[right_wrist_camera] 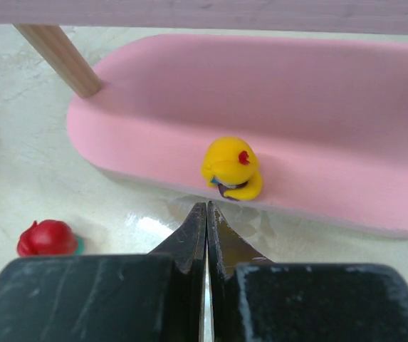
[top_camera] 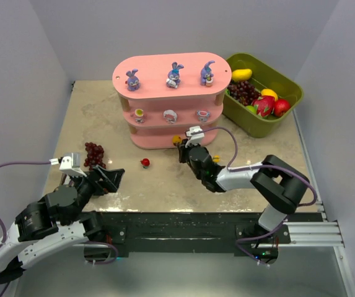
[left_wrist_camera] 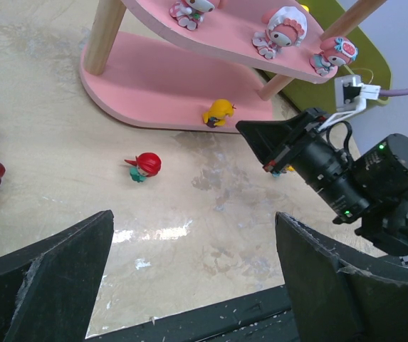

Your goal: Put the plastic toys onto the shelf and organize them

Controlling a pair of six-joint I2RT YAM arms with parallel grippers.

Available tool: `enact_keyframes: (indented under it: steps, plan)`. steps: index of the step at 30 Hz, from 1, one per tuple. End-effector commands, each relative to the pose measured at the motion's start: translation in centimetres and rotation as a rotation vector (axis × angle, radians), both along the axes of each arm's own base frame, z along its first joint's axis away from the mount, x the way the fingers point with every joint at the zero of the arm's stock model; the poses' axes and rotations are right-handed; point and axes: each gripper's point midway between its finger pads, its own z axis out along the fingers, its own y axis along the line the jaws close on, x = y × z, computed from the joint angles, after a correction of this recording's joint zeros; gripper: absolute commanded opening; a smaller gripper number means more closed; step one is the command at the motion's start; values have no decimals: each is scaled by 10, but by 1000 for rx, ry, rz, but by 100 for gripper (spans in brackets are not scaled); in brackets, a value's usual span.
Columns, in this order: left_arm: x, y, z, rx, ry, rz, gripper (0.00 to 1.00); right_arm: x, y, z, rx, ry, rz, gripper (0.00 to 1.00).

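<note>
**Yellow toy at bottom board's edge, just past shut right fingertips**

Near left, from above: left arm folded low, forearm angled far and right, left gripper (top_camera: 106,179) spread wide and holding nothing, just near of a dark grape bunch (top_camera: 93,154). Right of that, on the table (top_camera: 103,108): a red toy (top_camera: 145,163), well apart from both grippers. Farther back, centre: the pink shelf (top_camera: 155,69), three purple bunnies (top_camera: 175,74) upright along the top board, three pink-and-white figures (top_camera: 170,115) along the middle one. Low at the shelf's front: a yellow toy (top_camera: 177,140). Right again: right arm stretched left and far from the near-right base, elbow bent, right gripper (top_camera: 183,151) pointed at the shelf's foot. Just right of that wrist: a small orange-yellow toy (top_camera: 216,158) on the table. Far right: an olive bin (top_camera: 292,83) of fake fruit.

Given only by the left wrist view: own dark fingers (left_wrist_camera: 47,285) at both sides of the frame, red toy (left_wrist_camera: 145,165) lying on its side beyond the gap, right gripper (left_wrist_camera: 250,132) closed to a wedge near the yellow toy (left_wrist_camera: 219,112), not touching.

Given only by the right wrist view: fingertips (right_wrist_camera: 193,235) pressed together, empty; yellow toy (right_wrist_camera: 231,167) at the near edge of the bottom board (right_wrist_camera: 332,107), just beyond the tips and slightly right, a gap between. Red toy (right_wrist_camera: 47,239) off to the left.
</note>
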Motion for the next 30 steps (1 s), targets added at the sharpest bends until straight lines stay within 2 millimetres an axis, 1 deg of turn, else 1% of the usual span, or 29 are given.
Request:
enact_keyframes:
  steps: [1,2,3,4,5,6,7,8,9,10,13,14,16,20,21,22,24,26,27,28,30]
  plan:
    - [1,3,6,-28,-15,20,100,-11,-25,11,43,67,-89,2]
    - [1,3,7,-29,-15,18,100,-10,-40,14,43,65,-162,9]
    - [1,3,7,-32,-17,18,99,-14,-51,20,79,93,-209,12]
    - [1,2,7,-27,-16,13,100,-17,-65,17,79,107,-273,14]
    - [1,2,7,-30,-19,11,99,-15,-93,19,75,93,-425,22]
    - [1,1,7,-26,-19,9,100,-21,-109,10,53,126,-488,28]
    - [1,0,8,-25,-19,4,100,-23,-120,12,51,118,-531,34]
    - [2,-1,7,-21,-17,4,100,-25,-132,13,41,104,-590,48]
    - [2,-2,6,-20,-16,1,100,-30,-142,5,23,123,-628,54]
    - [1,-3,7,-16,-18,-4,100,-31,-146,5,22,129,-653,66]
    - [1,-5,7,-12,-18,-13,100,-37,-154,-6,3,163,-689,80]
    - [1,-5,6,-9,-18,-17,100,-39,-156,-9,-8,173,-696,82]
    - [1,-6,7,-11,-23,-24,99,-44,-164,-14,-24,189,-735,87]
    - [1,-8,8,-11,-29,-31,100,-49,-172,-22,-44,204,-759,88]
    - [1,-8,9,-13,-32,-32,100,-48,-170,-23,-38,201,-752,87]
    - [1,-8,9,-7,-33,-36,100,-50,-171,-28,-47,207,-745,85]
    - [1,-9,8,-5,-32,-38,99,-46,-166,-31,-48,197,-722,83]
    - [1,-10,9,-4,-31,-39,99,-48,-169,-40,-76,200,-712,81]
    - [1,-10,9,-4,-31,-41,100,-44,-164,-39,-63,182,-696,80]
    - [1,-10,8,-1,-29,-41,100,-45,-165,-44,-80,183,-687,79]
    - [1,-9,9,-7,-32,-41,99,-44,-163,-47,-86,173,-674,77]
